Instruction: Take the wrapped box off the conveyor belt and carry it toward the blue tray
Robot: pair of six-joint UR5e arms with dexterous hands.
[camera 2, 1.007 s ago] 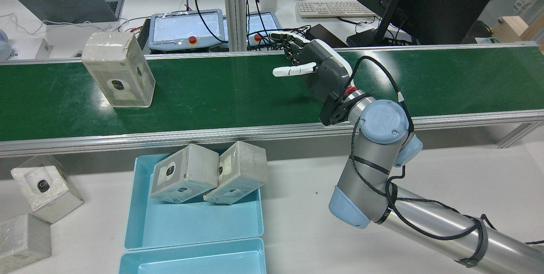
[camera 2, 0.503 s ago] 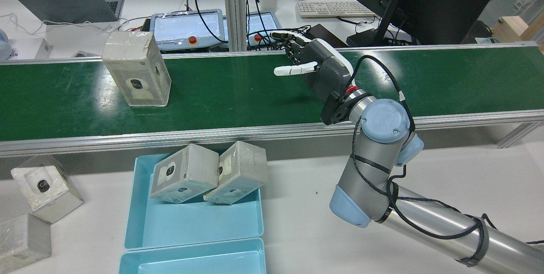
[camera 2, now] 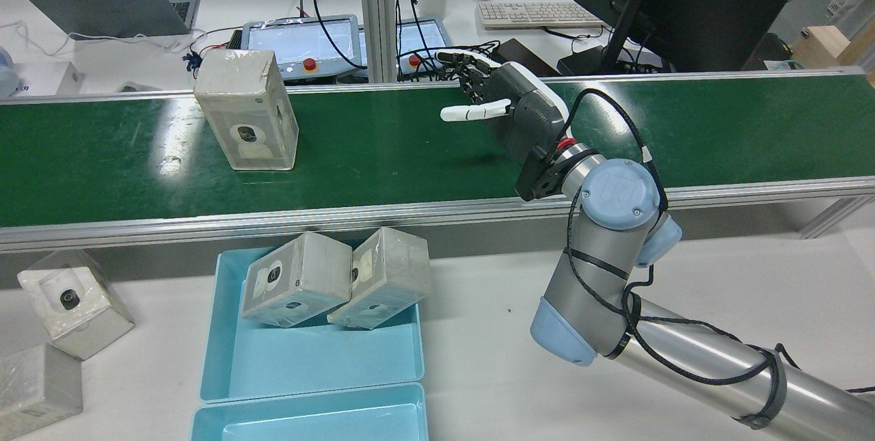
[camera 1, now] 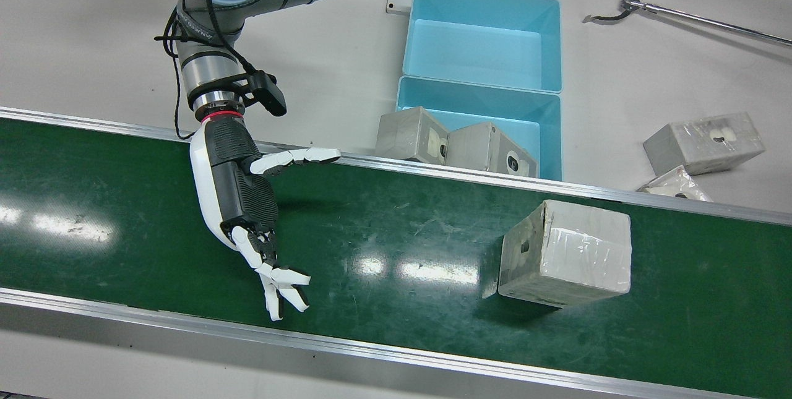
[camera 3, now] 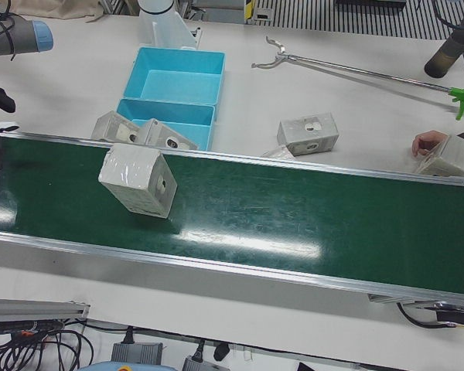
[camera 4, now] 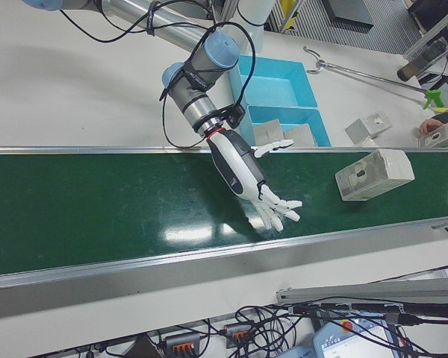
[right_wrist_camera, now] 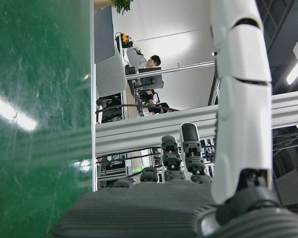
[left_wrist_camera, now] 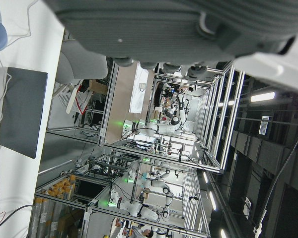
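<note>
The wrapped box (camera 2: 246, 109) stands upright on the green conveyor belt (camera 2: 383, 154), well to the left of my right hand in the rear view. It also shows in the front view (camera 1: 566, 253) and the right-front view (camera 4: 373, 174). My right hand (camera 2: 509, 109) hovers low over the belt, open and empty, with fingers spread and thumb pointing toward the box; it also shows in the front view (camera 1: 238, 192). The blue tray (camera 2: 225, 359) sits on the white table below the belt. My left hand shows only as a dark palm (left_wrist_camera: 164, 25) in its own view.
Two wrapped boxes (camera 2: 294, 290) (camera 2: 383, 287) lean on the tray's far rim. A second blue tray (camera 1: 482, 46) adjoins it. Two more boxes (camera 2: 72, 301) (camera 2: 34, 386) lie on the table left of the trays. A long grabber tool (camera 1: 680, 15) lies beyond.
The wrapped box has ridden the belt to the right in the rear view, closer to my right hand. The right hand has barely moved.
</note>
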